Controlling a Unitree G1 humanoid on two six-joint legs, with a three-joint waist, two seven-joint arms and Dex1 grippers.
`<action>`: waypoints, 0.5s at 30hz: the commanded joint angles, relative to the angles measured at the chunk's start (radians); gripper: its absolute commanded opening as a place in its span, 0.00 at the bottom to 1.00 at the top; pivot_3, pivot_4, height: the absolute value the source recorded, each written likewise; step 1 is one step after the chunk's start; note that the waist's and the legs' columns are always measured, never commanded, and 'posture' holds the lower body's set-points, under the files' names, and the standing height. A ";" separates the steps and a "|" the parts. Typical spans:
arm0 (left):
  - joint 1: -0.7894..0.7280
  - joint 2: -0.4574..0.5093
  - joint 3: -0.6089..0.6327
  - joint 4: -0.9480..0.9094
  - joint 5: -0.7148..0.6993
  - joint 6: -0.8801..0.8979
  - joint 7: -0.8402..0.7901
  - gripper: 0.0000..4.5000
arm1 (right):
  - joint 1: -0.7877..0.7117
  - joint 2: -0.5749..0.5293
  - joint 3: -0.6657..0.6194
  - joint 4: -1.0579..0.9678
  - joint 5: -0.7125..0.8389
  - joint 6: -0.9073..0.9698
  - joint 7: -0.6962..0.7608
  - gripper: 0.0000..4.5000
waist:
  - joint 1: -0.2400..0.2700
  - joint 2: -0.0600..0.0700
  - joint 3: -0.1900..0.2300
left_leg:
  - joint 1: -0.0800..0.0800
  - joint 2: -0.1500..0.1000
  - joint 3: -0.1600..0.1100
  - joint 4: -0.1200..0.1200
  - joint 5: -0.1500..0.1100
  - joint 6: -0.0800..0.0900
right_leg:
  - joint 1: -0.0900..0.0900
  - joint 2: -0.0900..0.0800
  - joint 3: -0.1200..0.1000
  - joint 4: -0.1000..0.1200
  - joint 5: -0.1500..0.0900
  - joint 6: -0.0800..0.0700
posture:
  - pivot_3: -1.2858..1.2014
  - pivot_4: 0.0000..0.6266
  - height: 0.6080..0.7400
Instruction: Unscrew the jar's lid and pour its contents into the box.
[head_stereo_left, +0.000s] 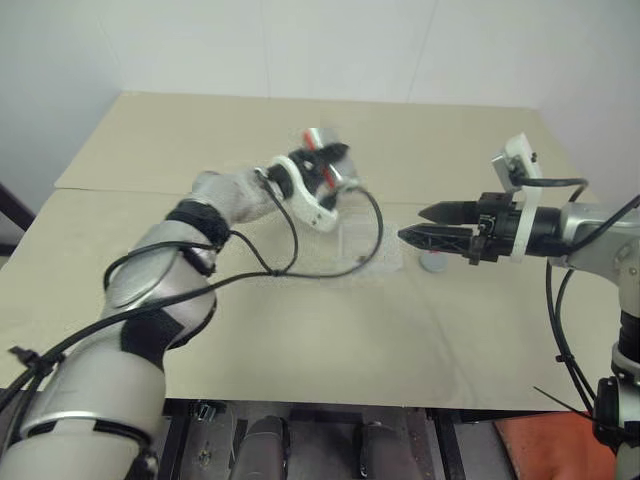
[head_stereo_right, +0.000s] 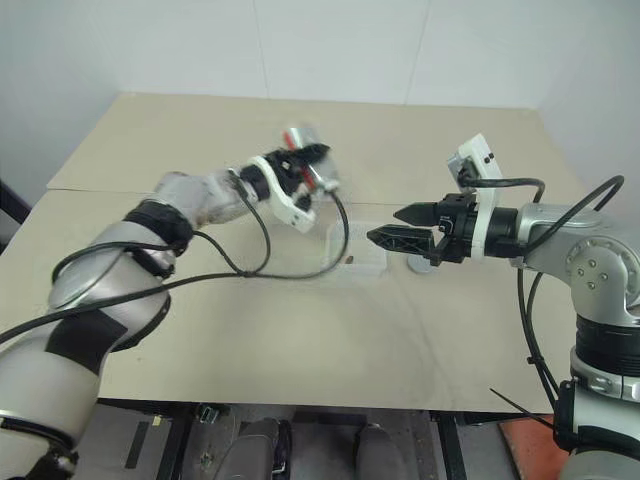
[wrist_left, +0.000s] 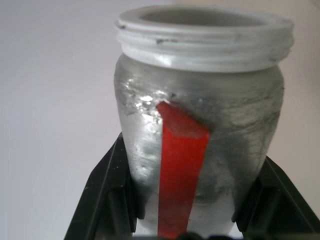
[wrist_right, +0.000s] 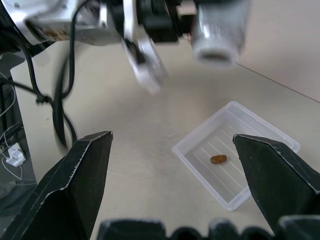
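my left gripper (head_stereo_right: 305, 170) is clamped tight on the jar (wrist_left: 200, 125), its two black fingers (wrist_left: 107, 195) pressing either side of the silvery body with the red strip between them. i hold the jar in the air above the table (head_stereo_right: 250, 340), past the far-left corner of the box (wrist_right: 235, 165). its threaded mouth is open, with no cap on it. my right gripper (head_stereo_right: 400, 227) hangs over the table at the box's right side, jaws spread wide and holding nothing. the box sits flat on the table between my two grippers, and the contents (wrist_right: 218, 159), one small brown bit, lie on its ribbed floor. the lid (head_stereo_left: 433, 263) rests on the table just right of the box, under my right gripper.
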 joint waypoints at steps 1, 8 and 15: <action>0.073 0.027 0.206 -0.050 -0.299 -0.048 -0.312 0.44 | 0.000 -0.003 -0.027 -0.006 -0.004 -0.050 0.010 0.99 | 0.000 0.000 0.000 | 0.000 0.000 0.000 0.000 0.000 0.000 | 0.000 0.000 0.000 0.000 0.000 0.000 | 0.52 0.24 1.00; 0.346 -0.017 0.575 -0.414 -0.870 0.391 -0.884 0.44 | 0.029 -0.023 0.047 -0.009 -0.127 -0.233 0.076 0.99 | 0.001 0.001 0.000 | -0.001 0.001 -0.001 0.006 0.000 0.000 | 0.003 0.000 -0.003 0.001 0.000 0.000 | 0.52 0.24 1.00; 0.616 -0.042 0.726 -0.882 -1.100 0.846 -0.931 0.44 | 0.054 -0.042 0.078 0.020 -0.199 -0.347 0.158 0.99 | -0.025 0.001 0.000 | 0.000 0.001 -0.005 0.013 -0.001 0.002 | 0.004 0.001 -0.002 0.008 0.000 0.000 | 0.52 0.24 1.00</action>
